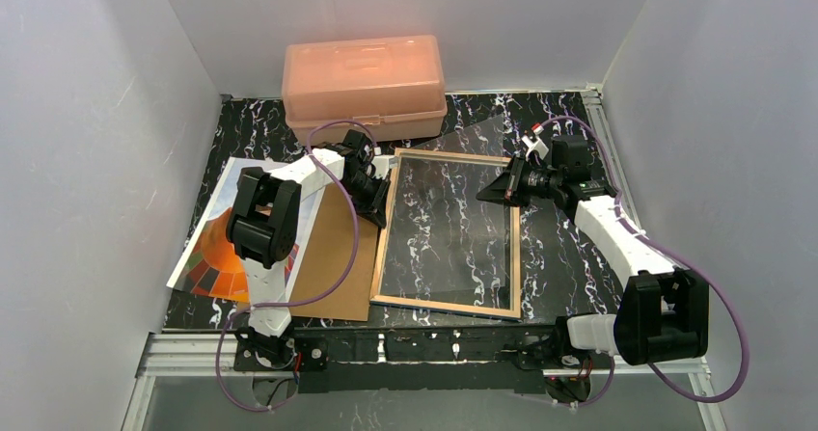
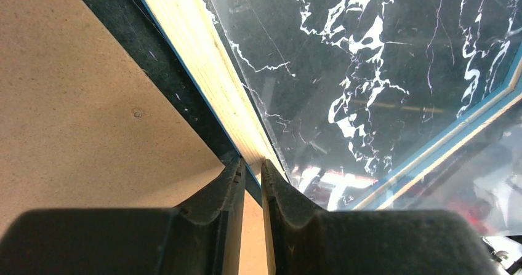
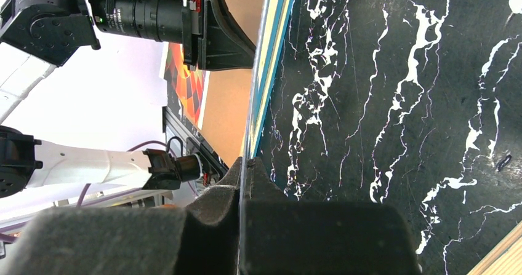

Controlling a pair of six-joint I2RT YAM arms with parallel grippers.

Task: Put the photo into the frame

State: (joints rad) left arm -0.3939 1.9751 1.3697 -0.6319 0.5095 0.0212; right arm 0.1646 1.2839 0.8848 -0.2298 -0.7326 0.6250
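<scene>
The frame (image 1: 444,306) lies in the middle of the table with its wood-coloured back edge up. In the left wrist view its rim (image 2: 203,59) shows a blue edge. My left gripper (image 1: 382,182) is about midway along the frame's left side. Its jaws (image 2: 252,163) stand narrowly apart astride the rim. My right gripper (image 1: 489,192) is shut on the thin edge of the clear glass pane (image 1: 540,137), which tilts up over the frame's right side. The pane's edge runs between those fingers (image 3: 246,161). The photo (image 1: 207,257) lies face up at the left, partly under the left arm.
A plain brown backing board (image 1: 333,257) lies between the photo and the frame, overlapping the photo. A peach plastic box (image 1: 365,79) stands at the back, close behind the frame's far left corner. White walls close in the table on the left, back and right.
</scene>
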